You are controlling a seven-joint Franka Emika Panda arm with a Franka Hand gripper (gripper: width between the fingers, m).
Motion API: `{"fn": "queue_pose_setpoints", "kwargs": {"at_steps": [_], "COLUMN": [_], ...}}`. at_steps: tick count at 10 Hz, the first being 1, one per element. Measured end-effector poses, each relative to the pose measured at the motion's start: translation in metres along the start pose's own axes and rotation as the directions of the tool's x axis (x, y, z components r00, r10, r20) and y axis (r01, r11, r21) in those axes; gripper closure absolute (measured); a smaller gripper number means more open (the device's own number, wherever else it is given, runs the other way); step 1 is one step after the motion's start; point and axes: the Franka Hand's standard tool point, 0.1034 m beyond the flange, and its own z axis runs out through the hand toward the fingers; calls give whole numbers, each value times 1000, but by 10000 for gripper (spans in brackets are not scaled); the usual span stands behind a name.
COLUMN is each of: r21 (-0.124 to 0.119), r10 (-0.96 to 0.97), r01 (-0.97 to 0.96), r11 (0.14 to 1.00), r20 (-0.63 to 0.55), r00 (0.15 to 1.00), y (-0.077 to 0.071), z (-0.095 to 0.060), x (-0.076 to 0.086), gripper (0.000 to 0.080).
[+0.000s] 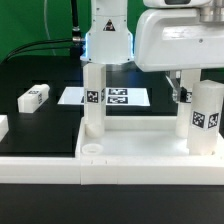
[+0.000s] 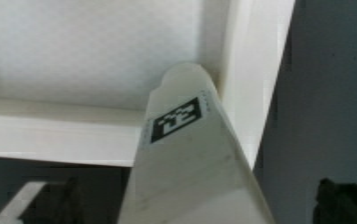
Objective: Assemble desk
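Honestly, looks like a pause partway through the leg-fitting. Sitting low and centre in the exterior view: the tabletop (image 1: 130, 150), rim up, so the corner sockets face upward and can take legs. Three legs standing in it, by the look: left leg (image 1: 94, 100), right leg (image 1: 207, 115), and back leg (image 1: 184, 97) half tucked behind the arm. Guessing an upside-down build, hence feet in the air. One open socket (image 1: 92, 147) visible at the near corner toward the exterior view's left, probably waiting for the loose leg (image 1: 33, 97) lying flat on the black table (image 1: 40, 125) at middle left.

Over in the wrist view: gripper (image 2: 184, 203) spread wide, one dark finger either side of a tagged leg (image 2: 189, 150), no contact as far as can be seen, so holding nothing. Straddling it like that would suit either grabbing it for a twist or letting go after one.

Hard bits:
- Can't say which standing leg is the wrist-view one.
- Gripper itself partly hidden behind the right leg, just below the arm's big white housing (image 1: 175, 35) at upper right of the exterior view.
- Marker board (image 1: 120, 97) partly blocked by the left leg.
- Something white cut off at the far left edge, not identifiable.
- No way to judge how deep any leg is seated.
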Motion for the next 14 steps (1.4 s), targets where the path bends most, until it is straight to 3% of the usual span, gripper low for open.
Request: {"fn": "queue_pose_setpoints", "kwargs": {"at_steps": [4, 6, 7, 8, 10, 14], "r21": [-1, -1, -1, -1, -2, -5], "r10": [-204, -198, -198, -185, -153, 133], "r01": [204, 198, 198, 185, 153, -133], "r11": [979, 980, 980, 983, 988, 991], "r20": [24, 25, 24, 24, 24, 20], "r00": [979, 980, 980, 982, 988, 991], "y": [0, 1, 1, 1, 1, 0], "z": [1, 1, 1, 1, 1, 2], "x": [-4, -4, -4, -4, -4, -4], "gripper": [151, 414, 414, 513, 513, 513]}}
